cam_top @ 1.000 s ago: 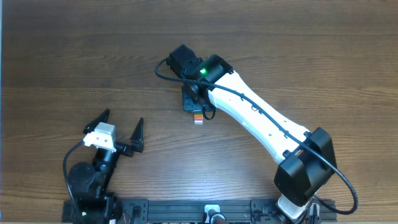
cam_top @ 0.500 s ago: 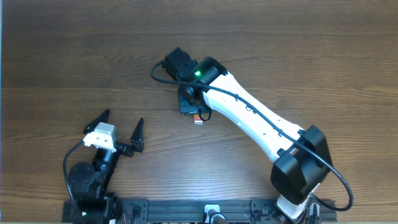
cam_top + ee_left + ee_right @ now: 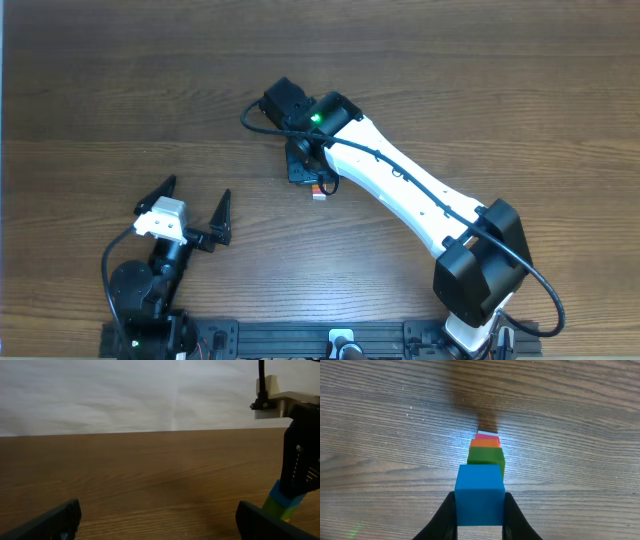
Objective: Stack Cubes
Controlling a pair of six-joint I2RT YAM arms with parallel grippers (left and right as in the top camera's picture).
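A stack of cubes (image 3: pixel 319 190) stands near the table's middle. In the right wrist view it shows a green cube (image 3: pixel 487 456) over an orange cube (image 3: pixel 487 442), with a pale one (image 3: pixel 488 434) at the bottom. My right gripper (image 3: pixel 479 516) is shut on a blue cube (image 3: pixel 479 492) at the top of the stack. From the left wrist view the blue cube (image 3: pixel 283 495) rests on the green cube (image 3: pixel 276 508) beneath the right gripper (image 3: pixel 300 462). My left gripper (image 3: pixel 194 207) is open at the lower left with nothing between its fingers, well away from the stack.
The brown wooden table (image 3: pixel 480 90) has free room on every side of the stack. A pale wall (image 3: pixel 125 395) rises behind the table's far edge.
My right gripper and forearm have shifted slightly to the left with the blue cube. The left arm has not moved.
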